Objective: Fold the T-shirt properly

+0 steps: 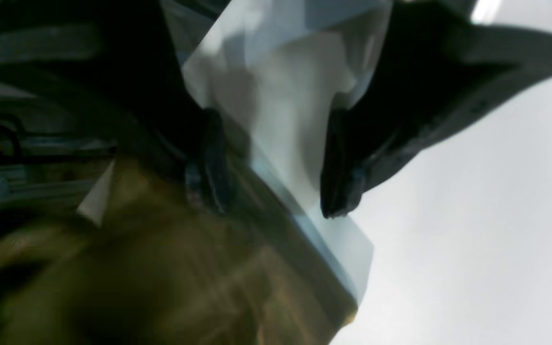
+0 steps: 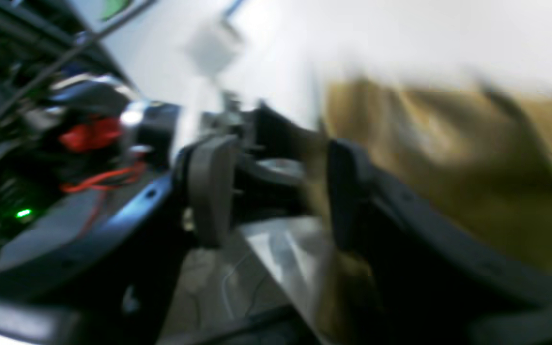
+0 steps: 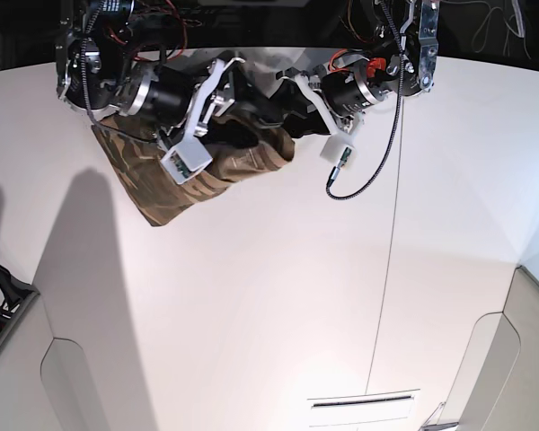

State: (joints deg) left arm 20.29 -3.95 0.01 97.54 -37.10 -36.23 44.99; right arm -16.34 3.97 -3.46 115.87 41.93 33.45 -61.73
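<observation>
The T-shirt (image 3: 242, 166) lies bunched in a camouflage heap at the far left of the white table (image 3: 278, 296). Both arms meet over its right end. My right gripper (image 3: 238, 121) comes in from the left of the base view. In its own wrist view the right gripper (image 2: 278, 191) has its jaws apart, with blurred cloth (image 2: 448, 158) just behind and beside one finger. My left gripper (image 3: 280, 109) reaches in from the right of the base view. In the left wrist view the left gripper (image 1: 273, 206) is open over bare table, the T-shirt (image 1: 151, 278) below one finger.
A black cable (image 3: 370, 171) loops down from the left arm over the table. Grey panels (image 3: 494, 368) cut into the table's near corners. A dark rack of wiring (image 2: 27, 143) stands at the table's left edge.
</observation>
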